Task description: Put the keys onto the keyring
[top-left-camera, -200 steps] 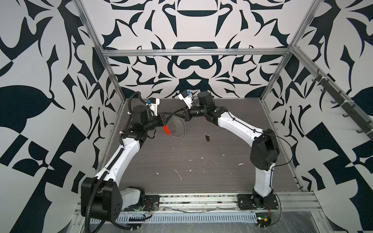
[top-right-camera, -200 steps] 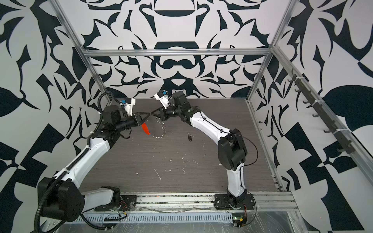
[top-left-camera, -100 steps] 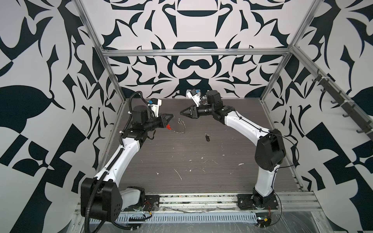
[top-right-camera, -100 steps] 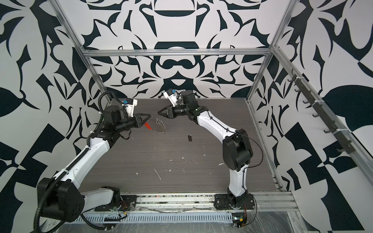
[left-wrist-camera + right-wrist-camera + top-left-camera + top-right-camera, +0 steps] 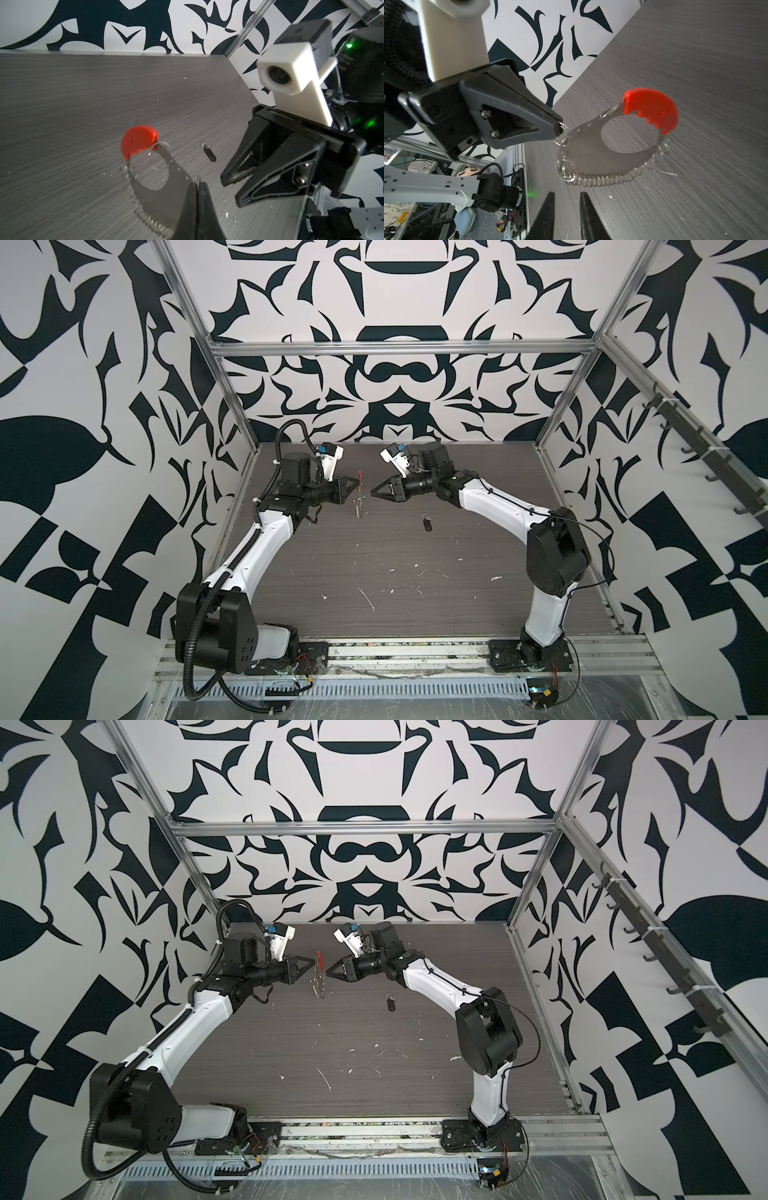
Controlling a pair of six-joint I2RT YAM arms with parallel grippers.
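The keyring (image 5: 591, 153), a flat silvery loop with a beaded edge, a red plastic section (image 5: 652, 110) and small split rings, hangs above the table. My left gripper (image 5: 559, 127) is shut on one of its split rings. In both top views the keyring (image 5: 360, 499) (image 5: 318, 977) hangs edge-on between the two grippers, and the left gripper (image 5: 356, 485) (image 5: 312, 963) pinches it. In the left wrist view the left gripper (image 5: 198, 184) is pressed shut on the keyring (image 5: 158, 187). My right gripper (image 5: 566, 197) (image 5: 372, 492) (image 5: 328, 971) is open and empty, just short of the keyring. The keys, a small black fob (image 5: 425, 524) (image 5: 390, 1004) (image 5: 209, 153), lie on the table.
The dark wood-grain table (image 5: 395, 580) carries scattered white specks. Patterned walls and aluminium frame posts (image 5: 561, 406) close in the back and sides. A rail of hooks (image 5: 706, 456) runs along the right wall. The arm bases stand on the front rail (image 5: 407, 655).
The right gripper let go of the keyring, opened and drew back to the right. The keyring swung round in the left gripper, so its red part now sits on top.
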